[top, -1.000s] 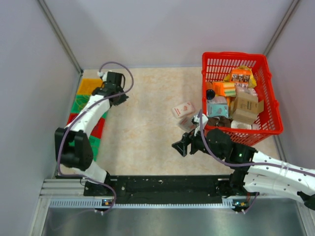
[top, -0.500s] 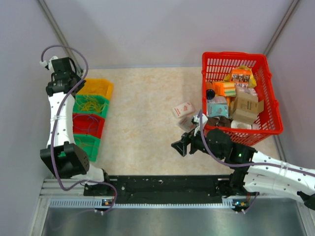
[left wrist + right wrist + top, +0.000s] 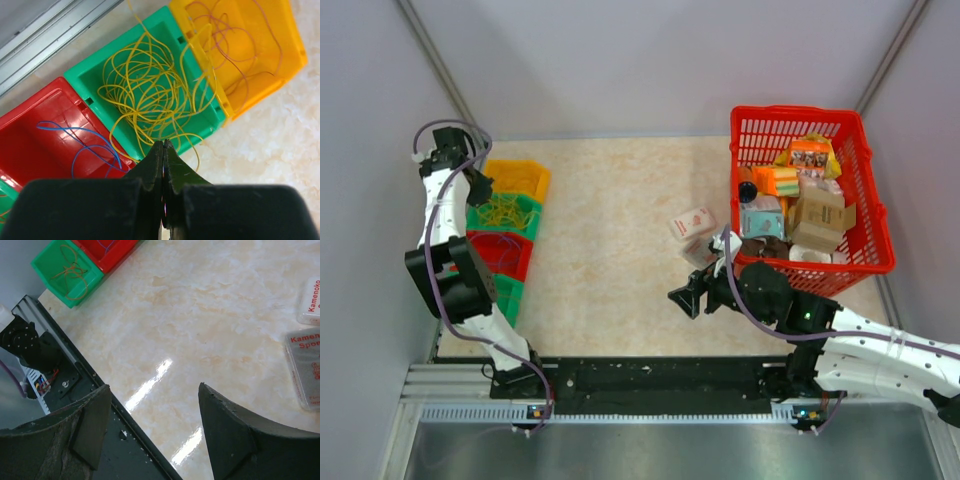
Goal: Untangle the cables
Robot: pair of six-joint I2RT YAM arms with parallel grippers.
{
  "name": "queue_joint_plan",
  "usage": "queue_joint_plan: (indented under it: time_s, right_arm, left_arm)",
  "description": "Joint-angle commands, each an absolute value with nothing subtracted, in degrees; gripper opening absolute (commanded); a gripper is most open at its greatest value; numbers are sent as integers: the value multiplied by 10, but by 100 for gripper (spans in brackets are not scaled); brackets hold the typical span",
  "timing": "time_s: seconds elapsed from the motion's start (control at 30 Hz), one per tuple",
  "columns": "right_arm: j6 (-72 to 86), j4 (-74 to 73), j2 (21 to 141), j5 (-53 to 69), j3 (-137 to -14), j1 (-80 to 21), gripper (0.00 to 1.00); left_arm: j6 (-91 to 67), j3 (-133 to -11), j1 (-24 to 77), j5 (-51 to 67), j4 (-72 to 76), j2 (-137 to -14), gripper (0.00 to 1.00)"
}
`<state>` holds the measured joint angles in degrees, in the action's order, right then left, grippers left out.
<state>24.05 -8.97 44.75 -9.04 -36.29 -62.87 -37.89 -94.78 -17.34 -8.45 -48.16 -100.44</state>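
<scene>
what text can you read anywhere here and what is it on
"Kameno…" over "Spon…", red, cut by the frame edge: white packet.
"Kamen…" over "Spon…", also cut off: clear packet beside it.
Print on the boxes in the red basket: too small to read.

Left gripper (image 3: 163, 146) swung leftwards, now over green bin (image 3: 86, 79).

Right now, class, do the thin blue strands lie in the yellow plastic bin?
No, the thin blue strands lie in the red plastic bin.
</scene>
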Motion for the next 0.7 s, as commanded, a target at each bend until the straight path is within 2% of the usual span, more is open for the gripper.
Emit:
queue_joint_plan:
  time_s: [0.0, 0.3, 0.53, 0.6, 0.67]
  right_arm:
    - [232, -62, 446, -98, -361, -631, 70]
    - [232, -60, 453, -97, -359, -632, 70]
    - [235, -56, 467, -91, -364, -632, 70]
    - [235, -57, 471, -88, -368, -631, 70]
    - [236, -56, 471, -86, -370, -632, 70]
  left_arm:
    - [-423, -971, -187, -105, -475, -1040, 0]
    - [-428, -1036, -203, -131, -493, -1177, 0]
    - [-419, -1032, -208, -130, -485, -1197, 0]
    - [-411, -1039, -209, -119, -487, -1189, 11]
    - [-404, -1031, -209, -114, -479, -1160, 33]
